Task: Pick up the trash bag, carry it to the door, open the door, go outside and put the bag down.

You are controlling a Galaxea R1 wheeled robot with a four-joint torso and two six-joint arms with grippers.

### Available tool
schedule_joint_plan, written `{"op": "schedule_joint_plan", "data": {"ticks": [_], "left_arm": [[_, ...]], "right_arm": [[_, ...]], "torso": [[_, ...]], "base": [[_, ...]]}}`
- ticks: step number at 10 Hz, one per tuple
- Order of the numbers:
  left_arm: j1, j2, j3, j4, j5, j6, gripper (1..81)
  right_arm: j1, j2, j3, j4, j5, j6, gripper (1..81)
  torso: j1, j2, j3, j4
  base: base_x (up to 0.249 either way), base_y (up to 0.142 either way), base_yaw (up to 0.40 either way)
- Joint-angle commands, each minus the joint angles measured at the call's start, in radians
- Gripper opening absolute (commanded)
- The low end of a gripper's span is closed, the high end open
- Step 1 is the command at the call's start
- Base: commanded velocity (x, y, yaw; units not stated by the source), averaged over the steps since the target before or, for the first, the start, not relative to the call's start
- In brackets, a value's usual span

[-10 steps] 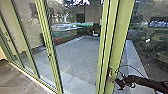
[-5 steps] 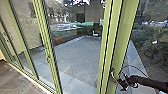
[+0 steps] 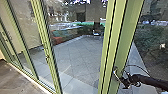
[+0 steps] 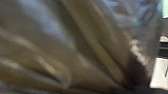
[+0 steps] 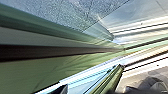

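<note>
Paving (image 3: 77,56) shows in head view, trash bag (image 4: 85,47) in left wrist view.

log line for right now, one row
right gripper at green door frame | trash bag close in left wrist view | paved yard beyond glass

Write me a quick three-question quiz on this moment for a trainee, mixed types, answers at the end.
1. What colour is the post beside the right gripper?
A) red
B) green
C) white

2. True or false: the bag is close to the left wrist camera.

3. Fill in: the yard beyond the glass is paved with ____.

Key: 1 B; 2 true; 3 slabs
</note>
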Motion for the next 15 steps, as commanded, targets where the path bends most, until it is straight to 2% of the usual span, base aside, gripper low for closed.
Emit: {"op": "schedule_joint_plan", "data": {"ticks": [1,3,7,9,10,12,14,15], "left_arm": [[-0.026,-0.002,0.004,-0.010,0.096,0.002,1.0],[-0.025,-0.002,0.004,-0.010,0.096,0.003,1.0],[-0.022,-0.004,0.004,-0.010,0.096,0.003,1.0],[-0.014,-0.006,0.004,-0.010,0.096,0.003,1.0],[-0.013,-0.006,0.004,-0.010,0.096,0.003,1.0],[-0.013,-0.004,0.004,-0.010,0.096,0.003,1.0],[-0.013,-0.004,0.004,-0.010,0.096,0.003,1.0],[-0.013,-0.002,0.004,-0.010,0.096,0.003,1.0]], "right_arm": [[0.196,-0.057,0.055,0.004,-0.035,-0.026,81.1],[0.238,-0.113,0.061,-0.021,-0.036,-0.063,81.1],[0.397,-0.220,0.061,-0.040,-0.053,-0.175,81.1],[0.455,-0.220,0.049,-0.116,-0.065,-0.175,81.1],[0.472,-0.220,0.049,-0.137,-0.097,-0.177,81.1],[0.494,-0.217,0.053,-0.176,-0.107,-0.177,81.1],[0.511,-0.245,0.107,-0.206,-0.136,-0.177,81.1],[0.511,-0.254,0.140,-0.255,-0.136,-0.175,81.1]], "torso": [[0.000,0.000,0.000,0.000],[0.001,0.002,-0.001,0.000],[0.003,0.003,-0.002,0.001],[0.002,0.002,-0.003,0.001],[0.001,0.002,-0.003,0.001],[0.001,0.002,-0.003,0.001],[0.001,0.003,-0.004,0.001],[0.002,0.003,-0.004,0.001]], "base": [[0.000,0.000,0.000],[0.000,0.000,0.000],[0.000,0.000,0.000],[0.000,0.000,0.000],[0.000,0.000,0.000],[0.000,0.000,0.000],[0.000,0.000,0.000],[0.000,0.000,0.000]]}}
